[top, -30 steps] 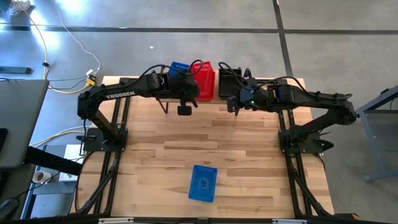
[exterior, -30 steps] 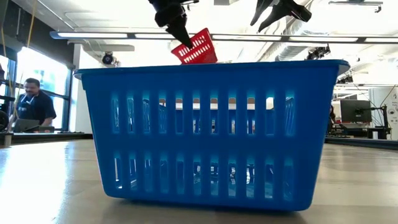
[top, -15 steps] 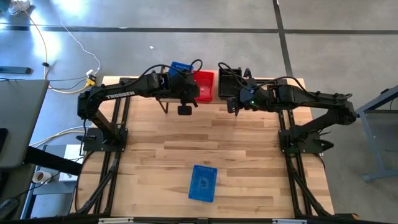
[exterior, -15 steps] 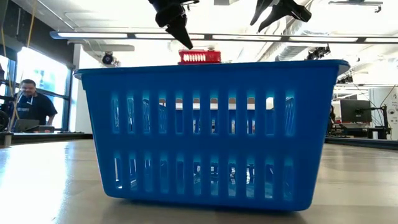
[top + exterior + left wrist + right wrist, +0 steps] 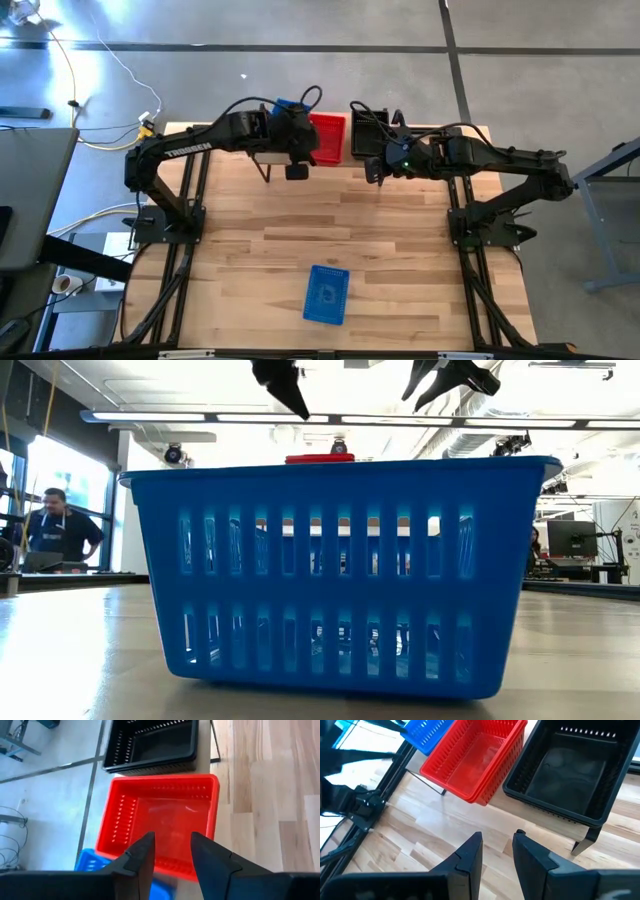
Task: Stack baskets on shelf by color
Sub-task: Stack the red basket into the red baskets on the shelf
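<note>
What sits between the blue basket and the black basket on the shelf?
The red basket sits between the blue basket and the black basket; the right wrist view shows it best.

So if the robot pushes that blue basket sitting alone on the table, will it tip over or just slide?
Probably slide. The lone blue plastic mesh basket sits flat on a wide base, so tipping seems unlikely. Its slotted walls look thin, so it's likely light, and the smooth wooden tabletop should let it skid easily.
</note>
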